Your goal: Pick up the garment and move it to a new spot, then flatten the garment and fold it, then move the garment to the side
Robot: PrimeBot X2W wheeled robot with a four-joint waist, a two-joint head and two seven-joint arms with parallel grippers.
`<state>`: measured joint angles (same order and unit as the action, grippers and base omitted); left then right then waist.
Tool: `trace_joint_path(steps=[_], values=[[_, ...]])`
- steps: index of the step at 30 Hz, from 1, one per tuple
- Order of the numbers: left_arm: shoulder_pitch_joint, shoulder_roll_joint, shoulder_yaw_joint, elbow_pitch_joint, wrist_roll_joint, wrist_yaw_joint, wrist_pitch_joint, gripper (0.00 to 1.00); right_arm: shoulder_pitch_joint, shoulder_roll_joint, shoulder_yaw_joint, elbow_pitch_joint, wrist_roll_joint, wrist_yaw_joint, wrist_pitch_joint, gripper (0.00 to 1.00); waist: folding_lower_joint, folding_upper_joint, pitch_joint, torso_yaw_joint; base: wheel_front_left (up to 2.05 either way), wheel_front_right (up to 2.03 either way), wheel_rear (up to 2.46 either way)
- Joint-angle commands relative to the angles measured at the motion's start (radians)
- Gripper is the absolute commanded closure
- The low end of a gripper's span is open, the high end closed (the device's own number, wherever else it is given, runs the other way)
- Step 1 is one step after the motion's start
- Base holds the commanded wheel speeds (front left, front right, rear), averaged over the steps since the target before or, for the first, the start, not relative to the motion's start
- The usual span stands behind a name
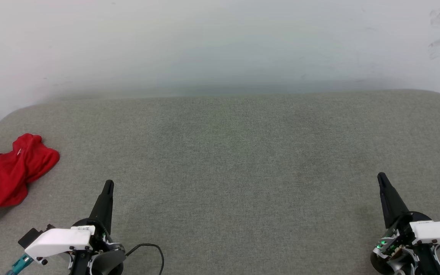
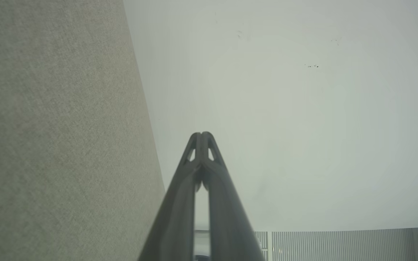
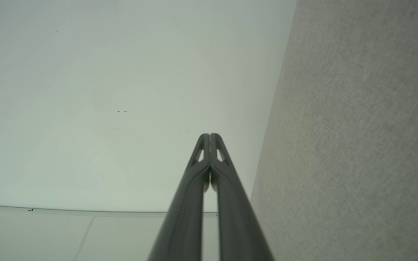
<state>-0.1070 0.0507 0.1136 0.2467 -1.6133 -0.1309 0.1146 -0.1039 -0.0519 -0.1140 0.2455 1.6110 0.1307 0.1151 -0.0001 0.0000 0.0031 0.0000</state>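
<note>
The garment (image 1: 12, 173), red with a white sleeve showing, lies crumpled at the far left edge of the grey fabric surface (image 1: 227, 160), partly cut off by the head view's border. My left gripper (image 1: 108, 184) sits at the lower left, to the right of the garment and apart from it, fingers pressed together and empty. My right gripper (image 1: 381, 176) rests at the lower right, also shut on nothing. In the wrist views the left gripper (image 2: 201, 135) and the right gripper (image 3: 209, 135) each show their tips touching against the pale wall.
A white wall (image 1: 220, 42) rises straight behind the grey surface. The surface has rounded back corners at left and right. A black cable (image 1: 155, 250) loops by my left wrist. A ribbed panel (image 2: 339, 244) shows low in the left wrist view.
</note>
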Motion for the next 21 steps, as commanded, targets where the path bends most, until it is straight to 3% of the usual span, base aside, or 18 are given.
trace_joint_path(steps=[1, 21], values=[[-0.006, -0.001, 0.002, -0.001, 0.001, -0.002, 0.002, 1.0, -0.011, 0.003, 0.0, 0.0, 0.004, 0.0, 0.001, 1.0, 0.0001, 0.0, 0.0, 0.0, 0.0, 0.0, 0.0], [-0.006, -0.001, 0.002, -0.001, 0.001, -0.002, 0.002, 1.0, -0.011, 0.003, 0.0, 0.0, 0.004, 0.0, 0.001, 1.0, 0.0001, 0.0, 0.0, 0.0, 0.0, 0.0, 0.0]])
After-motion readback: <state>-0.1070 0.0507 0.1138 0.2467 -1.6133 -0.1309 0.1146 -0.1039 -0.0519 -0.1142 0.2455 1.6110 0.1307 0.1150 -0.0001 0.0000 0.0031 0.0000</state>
